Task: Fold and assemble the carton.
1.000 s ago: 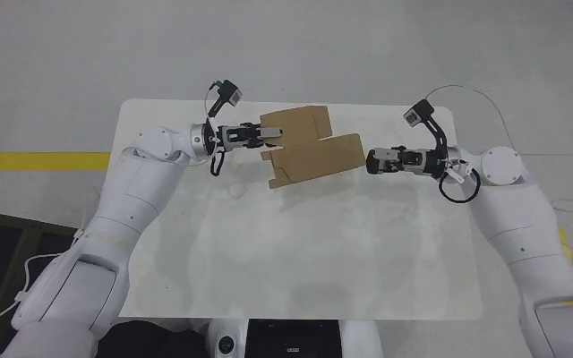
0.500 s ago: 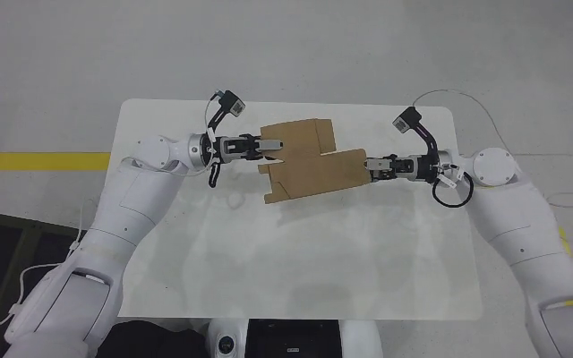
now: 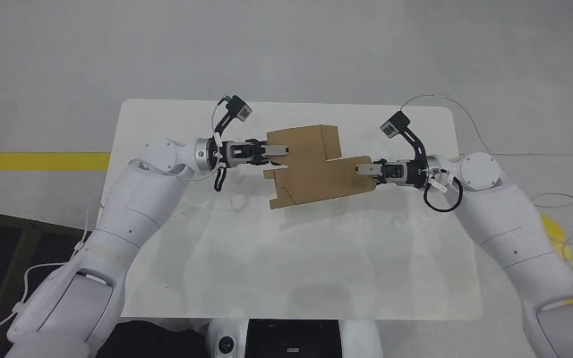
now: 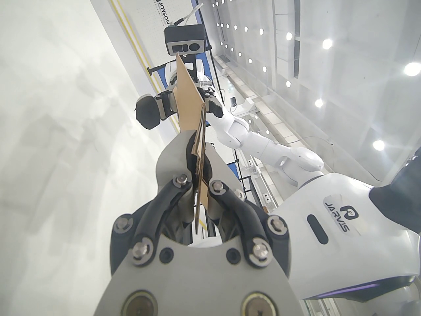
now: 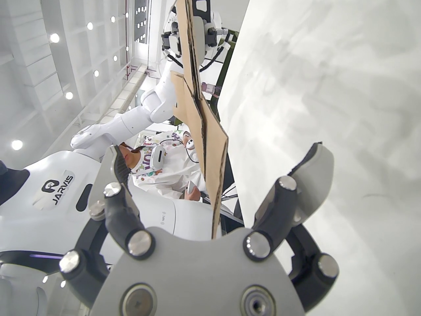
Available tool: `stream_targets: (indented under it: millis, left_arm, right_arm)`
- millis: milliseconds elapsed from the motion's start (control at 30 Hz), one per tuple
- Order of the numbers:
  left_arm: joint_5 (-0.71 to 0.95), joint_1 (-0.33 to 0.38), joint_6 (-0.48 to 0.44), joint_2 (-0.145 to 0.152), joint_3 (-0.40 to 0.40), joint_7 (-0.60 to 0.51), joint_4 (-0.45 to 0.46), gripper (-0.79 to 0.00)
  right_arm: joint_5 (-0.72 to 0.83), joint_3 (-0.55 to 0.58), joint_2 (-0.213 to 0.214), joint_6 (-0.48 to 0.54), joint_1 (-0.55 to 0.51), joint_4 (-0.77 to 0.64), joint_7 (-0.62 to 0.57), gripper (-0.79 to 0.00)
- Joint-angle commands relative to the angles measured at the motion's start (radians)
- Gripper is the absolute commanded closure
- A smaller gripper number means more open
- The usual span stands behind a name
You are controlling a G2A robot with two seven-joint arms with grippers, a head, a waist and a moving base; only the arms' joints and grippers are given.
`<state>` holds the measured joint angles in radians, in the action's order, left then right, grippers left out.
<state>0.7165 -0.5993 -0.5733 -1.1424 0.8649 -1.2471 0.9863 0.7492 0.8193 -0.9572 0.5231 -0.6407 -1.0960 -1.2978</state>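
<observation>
A flat brown carton (image 3: 313,166) hangs above the white table (image 3: 269,268), at its far middle. My left gripper (image 3: 279,150) is shut on the carton's left edge; in the left wrist view the cardboard (image 4: 189,100) stands edge-on, pinched between the gripper's (image 4: 197,156) dark pads. My right gripper (image 3: 363,167) is at the carton's right edge and is open. In the right wrist view the cardboard edge (image 5: 197,113) runs down the gap of that gripper (image 5: 213,152), with both fingers (image 5: 312,172) spread wide and apart from it.
The table's bare white top spreads toward the near side under and in front of the carton. Its far edge (image 3: 376,107) lies just behind both arms. A thin cable (image 3: 448,100) loops off the right wrist.
My right gripper has moved left, and its open fingers now straddle the carton's right edge. The left arm has shifted the carton slightly right and turned it a little.
</observation>
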Motion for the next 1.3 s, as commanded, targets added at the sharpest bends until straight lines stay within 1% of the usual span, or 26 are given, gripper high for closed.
stream_targets:
  millis: [0, 67, 100, 167, 200, 233, 267, 333, 367, 500, 800, 900, 1067, 1100, 1133, 1167, 1267]
  left_arm:
    - [-0.001, 0.003, 0.0, 0.0, -0.003, 0.0, -0.002, 0.0]
    - [-0.003, 0.005, 0.001, 0.0, -0.006, -0.001, -0.002, 0.0]
    - [-0.003, 0.005, 0.001, 0.0, -0.007, -0.001, -0.003, 0.0]
    - [-0.004, 0.007, 0.0, 0.0, -0.009, 0.0, -0.004, 0.0]
    - [-0.003, 0.007, 0.0, -0.001, -0.01, 0.0, -0.005, 0.0]
    - [-0.004, 0.008, 0.001, -0.001, -0.012, -0.001, -0.006, 0.0]
    - [-0.005, 0.008, 0.0, -0.001, -0.013, 0.0, -0.007, 0.0]
    - [-0.007, 0.008, 0.0, -0.001, -0.017, 0.0, -0.009, 0.0]
    - [-0.008, 0.009, -0.001, -0.001, -0.019, 0.001, -0.009, 0.0]
    - [-0.013, 0.012, -0.003, -0.002, -0.026, 0.003, -0.015, 0.0]
    - [-0.025, 0.023, -0.011, -0.004, -0.044, 0.011, -0.024, 0.0]
    - [-0.024, 0.027, -0.012, -0.003, -0.047, 0.012, -0.028, 0.0]
    - [-0.031, 0.034, -0.015, -0.001, -0.049, 0.015, -0.045, 0.0]
    - [-0.032, 0.034, -0.016, -0.001, -0.05, 0.016, -0.047, 0.0]
    - [-0.033, 0.034, -0.016, 0.0, -0.051, 0.016, -0.051, 0.0]
    - [-0.033, 0.035, -0.017, 0.0, -0.052, 0.017, -0.052, 0.0]
    - [-0.031, 0.036, -0.018, 0.001, -0.055, 0.018, -0.054, 0.0]
  right_arm:
    - [0.002, -0.007, 0.0, 0.001, 0.003, -0.002, 0.001, -0.785]
    - [0.006, -0.013, 0.0, 0.001, 0.006, -0.004, 0.002, -0.776]
    - [0.007, -0.015, 0.0, 0.002, 0.007, -0.003, 0.002, -0.723]
    - [0.006, -0.02, 0.001, 0.002, 0.01, -0.004, 0.003, -0.582]
    - [0.005, -0.022, 0.001, 0.003, 0.012, -0.003, 0.003, -0.508]
    - [0.006, -0.025, 0.002, 0.004, 0.013, -0.003, 0.004, -0.413]
    - [0.008, -0.027, 0.002, 0.004, 0.013, -0.002, 0.004, -0.372]
    - [0.009, -0.032, 0.002, 0.004, 0.016, -0.003, 0.004, -0.326]
    - [0.011, -0.034, 0.002, 0.004, 0.017, -0.005, 0.004, -0.289]
    - [0.013, -0.041, 0.003, 0.002, 0.021, -0.005, 0.002, -0.274]
    - [0.017, -0.068, 0.0, 0.002, 0.03, -0.004, 0.002, -0.185]
    - [0.019, -0.075, -0.001, 0.0, 0.034, 0.004, 0.0, -0.175]
    - [0.02, -0.08, -0.001, 0.0, 0.039, 0.012, 0.0, -0.139]
    - [0.019, -0.081, -0.001, 0.0, 0.039, 0.012, 0.0, -0.114]
    - [0.018, -0.083, -0.001, 0.001, 0.04, 0.013, 0.001, -0.071]
    - [0.019, -0.085, -0.001, 0.001, 0.04, 0.014, 0.001, -0.009]
    - [0.02, -0.091, -0.002, 0.004, 0.04, 0.014, 0.004, 0.0]
